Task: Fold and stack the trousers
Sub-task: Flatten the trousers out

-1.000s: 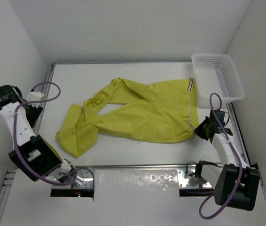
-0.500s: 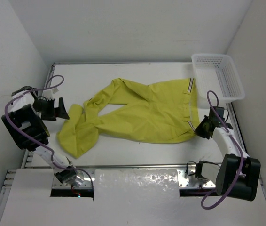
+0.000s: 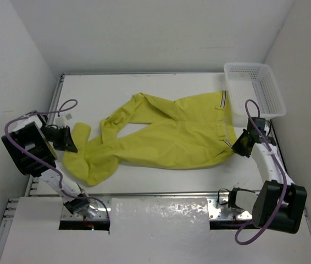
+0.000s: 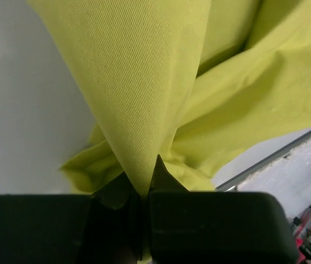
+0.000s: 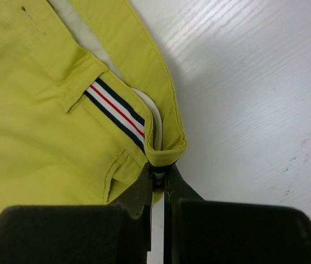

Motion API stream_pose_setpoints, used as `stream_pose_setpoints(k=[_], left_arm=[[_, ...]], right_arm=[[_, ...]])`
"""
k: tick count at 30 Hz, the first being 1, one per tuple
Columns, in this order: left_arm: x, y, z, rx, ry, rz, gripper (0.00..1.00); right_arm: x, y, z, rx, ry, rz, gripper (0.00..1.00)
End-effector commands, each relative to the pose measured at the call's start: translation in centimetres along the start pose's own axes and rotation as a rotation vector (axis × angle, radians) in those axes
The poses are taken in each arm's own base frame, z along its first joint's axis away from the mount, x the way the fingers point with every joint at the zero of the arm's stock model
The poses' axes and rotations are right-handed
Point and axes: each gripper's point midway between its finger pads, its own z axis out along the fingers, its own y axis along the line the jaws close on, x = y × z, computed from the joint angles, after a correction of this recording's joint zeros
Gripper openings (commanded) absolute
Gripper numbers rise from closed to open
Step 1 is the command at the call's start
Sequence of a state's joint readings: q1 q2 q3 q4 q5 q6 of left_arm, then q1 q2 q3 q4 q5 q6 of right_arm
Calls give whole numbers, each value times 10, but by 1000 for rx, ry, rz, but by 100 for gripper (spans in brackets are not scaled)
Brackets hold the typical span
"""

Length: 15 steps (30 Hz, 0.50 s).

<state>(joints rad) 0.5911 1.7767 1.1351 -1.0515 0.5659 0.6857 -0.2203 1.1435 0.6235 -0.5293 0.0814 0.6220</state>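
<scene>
The white desk carried everything. The trousers lay opened out across its middle. The waist was to the right, just beside the white mesh basket in the far right corner. The two legs ran leftward, splayed apart and rumpled where they ended near the left edge. The basket looked empty.

At the left end, the left fingers were pressed together on a fold of leg cloth. In the wrist view that fold rose from their tips in a taut ridge, with looser cloth bunched around it.

At the right end, the right fingers pinched the near corner of the waistband. Their wrist view showed them closed on the hem just below the striped trim, with bare desk to the right.

With both ends gripped and the garment unfolded, this looked like the start of the first fold. No crease had been made and nothing was stacked. The next move probably called for both arms to lift together, keeping the cloth lightly stretched between them, and carry the held edge over so one leg landed on the other. The legs were crooked and the left grip had gathered several layers. Uneven lifting could therefore drag the rumple into the fold rather than smooth it out.
</scene>
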Motion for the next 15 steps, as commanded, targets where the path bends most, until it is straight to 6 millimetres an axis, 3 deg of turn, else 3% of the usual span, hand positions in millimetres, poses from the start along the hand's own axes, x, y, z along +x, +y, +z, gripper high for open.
stream_pose_setpoints(k=[1, 6, 9, 11, 15], left_arm=[[-13, 29, -43, -105, -71, 27, 0], [-37, 86, -125, -342, -133, -13, 0], [-51, 98, -160, -440, -125, 10, 0], [-54, 105, -164, -448, -105, 2, 0], [-47, 106, -160, -433, -63, -29, 0]], right_arm=[[-43, 6, -19, 9, -136, -4, 0], [-89, 7, -44, 48, -238, -4, 0], [-99, -4, -48, 44, -251, 60, 0], [-102, -10, -48, 39, -269, 91, 0], [-79, -22, -39, 55, -234, 90, 0]])
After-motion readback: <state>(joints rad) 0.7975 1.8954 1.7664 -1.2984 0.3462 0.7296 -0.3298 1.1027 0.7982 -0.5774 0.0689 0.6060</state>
